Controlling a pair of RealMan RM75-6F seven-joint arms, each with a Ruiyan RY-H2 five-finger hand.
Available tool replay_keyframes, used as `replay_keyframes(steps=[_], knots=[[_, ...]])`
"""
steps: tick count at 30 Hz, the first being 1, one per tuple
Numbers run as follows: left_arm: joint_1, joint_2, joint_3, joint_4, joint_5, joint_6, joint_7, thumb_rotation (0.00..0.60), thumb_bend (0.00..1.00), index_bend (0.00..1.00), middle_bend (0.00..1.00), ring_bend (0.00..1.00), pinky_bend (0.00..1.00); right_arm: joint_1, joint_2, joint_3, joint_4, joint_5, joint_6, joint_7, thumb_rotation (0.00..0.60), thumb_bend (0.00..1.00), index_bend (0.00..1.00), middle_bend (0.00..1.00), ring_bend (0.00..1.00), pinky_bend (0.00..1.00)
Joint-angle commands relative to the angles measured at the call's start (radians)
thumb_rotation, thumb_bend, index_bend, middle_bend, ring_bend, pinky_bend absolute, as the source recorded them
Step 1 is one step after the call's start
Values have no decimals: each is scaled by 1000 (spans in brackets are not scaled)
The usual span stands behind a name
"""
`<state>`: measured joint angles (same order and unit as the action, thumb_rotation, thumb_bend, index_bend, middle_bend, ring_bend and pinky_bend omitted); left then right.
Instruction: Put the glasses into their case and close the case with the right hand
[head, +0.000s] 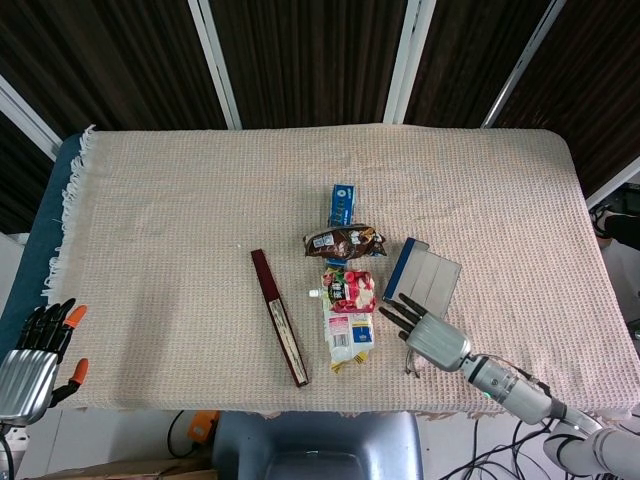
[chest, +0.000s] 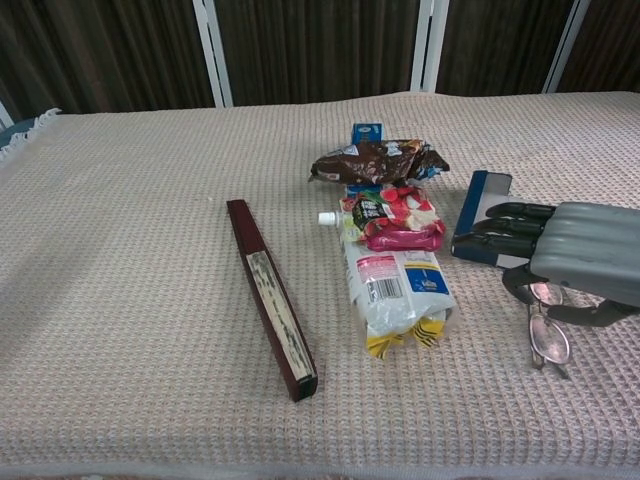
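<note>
The glasses (head: 412, 362) (chest: 550, 340) lie folded on the cloth near the table's front edge, right of centre. My right hand (head: 430, 335) (chest: 575, 250) hovers just over them with its fingers stretched toward the left and the thumb curled down beside the frame; it holds nothing. The glasses case (head: 425, 275) (chest: 480, 205), blue-edged with a pale striped face, lies on the cloth just behind the hand, which partly hides it in the chest view. My left hand (head: 30, 360) hangs off the table's front left corner, fingers apart and empty.
A long dark red box (head: 279, 317) (chest: 272, 297) lies left of centre. A white pouch (head: 348, 335), a red packet (head: 350, 290), a brown packet (head: 344, 241) and a small blue carton (head: 343, 204) form a row just left of the case.
</note>
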<state>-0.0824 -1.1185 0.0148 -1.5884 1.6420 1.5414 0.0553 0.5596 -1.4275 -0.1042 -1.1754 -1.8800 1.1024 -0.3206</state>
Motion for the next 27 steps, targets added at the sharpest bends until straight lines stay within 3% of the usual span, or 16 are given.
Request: replay_keyframes(steps=[1,8,16,27], knots=[[0,0,0,0,1,1,1,600,413,0,0,0,56,2,-2,-4,3,1,-1,0,600,482,652,54,0,0],[0,-1,0,0,3,4,0,600,412,0,0,0,57,3,-8,-10,7,7,6,-4,600,554,687,64,0,0],[1,0,0,3,8,9,-7,600,412,0,0,0,57,3,-1,-7,-5,17,26,-7,600,562,692,64,0,0],[-1,-4,0,3,9,7,-1,600,412,0,0,0,57,-3,63,40,-2,76,68,1,600,562,693,64,0,0]])
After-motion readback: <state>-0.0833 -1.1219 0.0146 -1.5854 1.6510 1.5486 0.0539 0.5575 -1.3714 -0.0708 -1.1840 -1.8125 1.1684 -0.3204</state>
